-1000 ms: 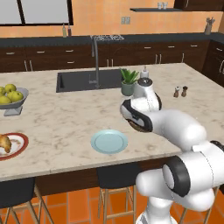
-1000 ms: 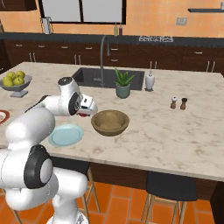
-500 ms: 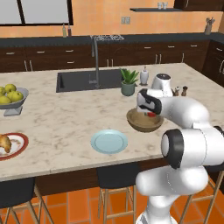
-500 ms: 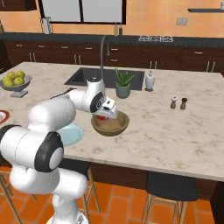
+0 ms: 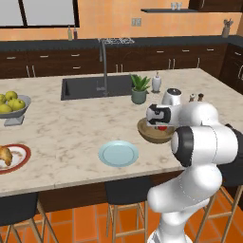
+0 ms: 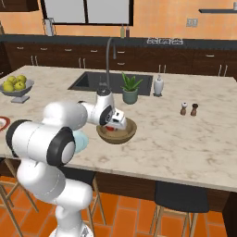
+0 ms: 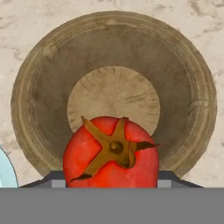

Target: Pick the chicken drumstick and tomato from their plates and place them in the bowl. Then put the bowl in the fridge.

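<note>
We see our jaws [image 7: 111,186] pinching the tomato [image 7: 111,152] directly above the wooden bowl [image 7: 183,87] on the marble counter [image 5: 66,133], beside the blue plate [image 5: 118,154].

You can count one round red tomato [image 7: 111,152], one brown wooden bowl [image 7: 114,89], two flat round plates [image 5: 118,153] [image 5: 14,158], and two small shakers [image 6: 189,109].

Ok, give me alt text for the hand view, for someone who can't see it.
A red tomato with a brown star-shaped stem, held in the gripper, hangs over the inside of the brown wooden bowl. The bowl sits on a pale marble counter, and the edge of a pale blue plate shows at lower left.
</note>
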